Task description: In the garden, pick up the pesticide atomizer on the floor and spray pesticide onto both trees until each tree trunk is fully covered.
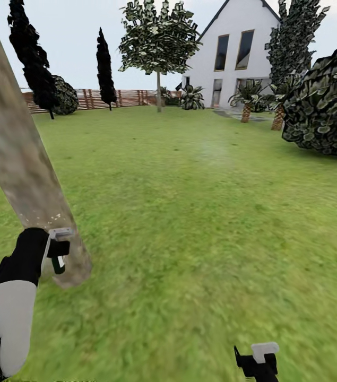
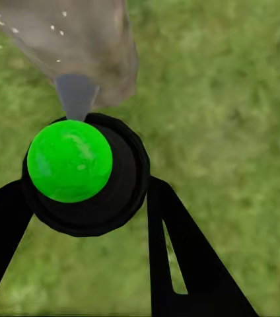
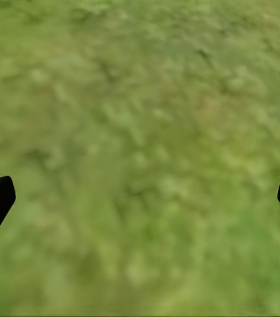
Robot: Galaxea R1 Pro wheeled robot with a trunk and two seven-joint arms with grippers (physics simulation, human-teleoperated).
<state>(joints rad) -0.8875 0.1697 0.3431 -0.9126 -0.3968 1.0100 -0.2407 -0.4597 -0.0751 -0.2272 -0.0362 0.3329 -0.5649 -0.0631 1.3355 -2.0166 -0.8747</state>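
A beige-grey mottled tree trunk (image 1: pixel 14 159) leans across the left of the head view, with small white specks near its base. My left gripper (image 1: pixel 51 252) is at the foot of this trunk, shut on the pesticide atomizer (image 1: pixel 58 249). In the left wrist view the atomizer (image 2: pixel 70 162) is a black body with a bright green cap, held between my black fingers (image 2: pixel 179 257), and its grey nozzle points at the trunk (image 2: pixel 67 39). A second tree (image 1: pixel 158 93) with a slim trunk stands far across the lawn. My right gripper (image 1: pixel 258 362) hangs open over grass (image 3: pixel 140 198).
The lawn (image 1: pixel 200 223) stretches ahead. A large leafy shrub (image 1: pixel 325 106) stands at the right. Dark conifers (image 1: pixel 104 69) and a wooden fence (image 1: pixel 131 98) line the back. A white house (image 1: pixel 237 53) and short palms (image 1: pixel 247 101) lie far ahead.
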